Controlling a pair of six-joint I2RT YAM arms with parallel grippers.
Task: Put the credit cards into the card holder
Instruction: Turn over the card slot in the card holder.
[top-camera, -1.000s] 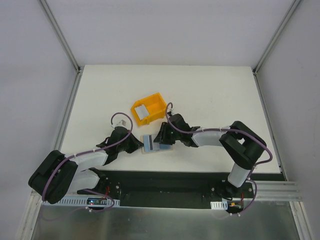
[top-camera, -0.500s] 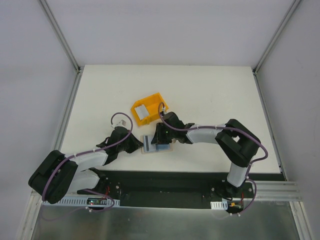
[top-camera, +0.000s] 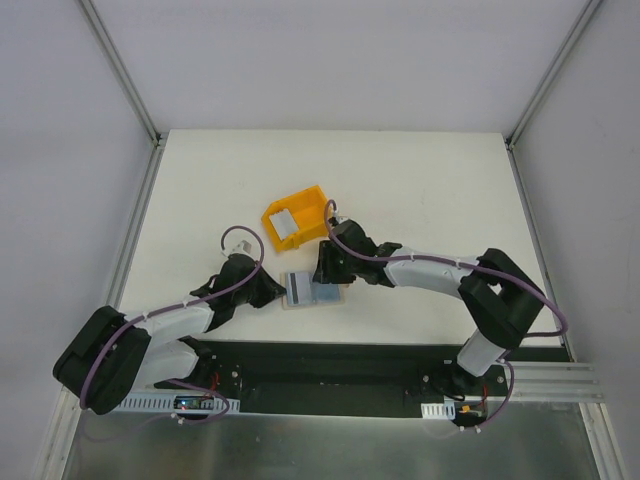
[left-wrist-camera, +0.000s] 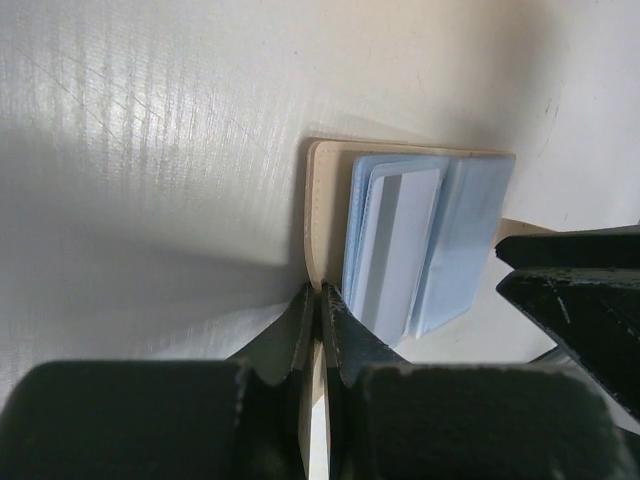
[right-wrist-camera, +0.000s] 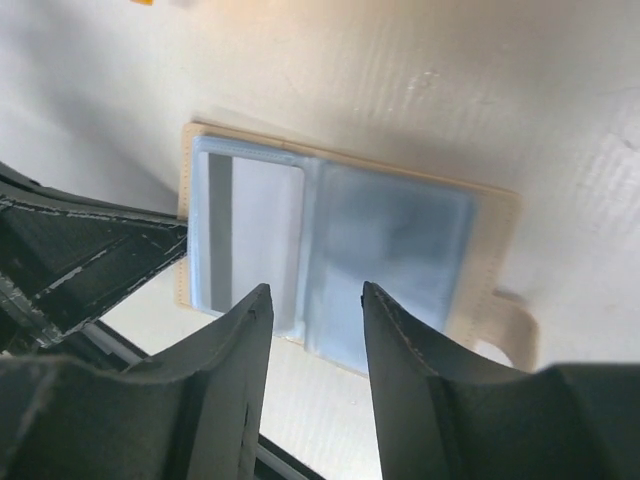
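Card holder (top-camera: 320, 296) lies opened flat on the white table (top-camera: 420, 190), near the front edge, between the two arms. Its inner face is up, with pale-blue pockets inside a beige border.

Left gripper (left-wrist-camera: 320, 295): jaws closed, pinching the beige edge of the card holder on its left side. The left wrist view shows the leather strip running between the two fingers.

Right gripper (right-wrist-camera: 315, 295): jaws apart, nothing between them. It sits over the middle of the card holder, which shows through the gap between the fingers. I cannot tell whether the fingertips touch the surface.

Card (right-wrist-camera: 255, 235): pale silvery-blue with a darker stripe along one side. It lies in the left half of the card holder, on the side the left gripper holds. How far it sits inside the pocket cannot be told. The right half shows only a blurred blue pocket face.

Second card (top-camera: 284, 222): grey-white, lies inside the yellow bin (top-camera: 312, 205). The bin stands on the table just behind the card holder and apart from it.
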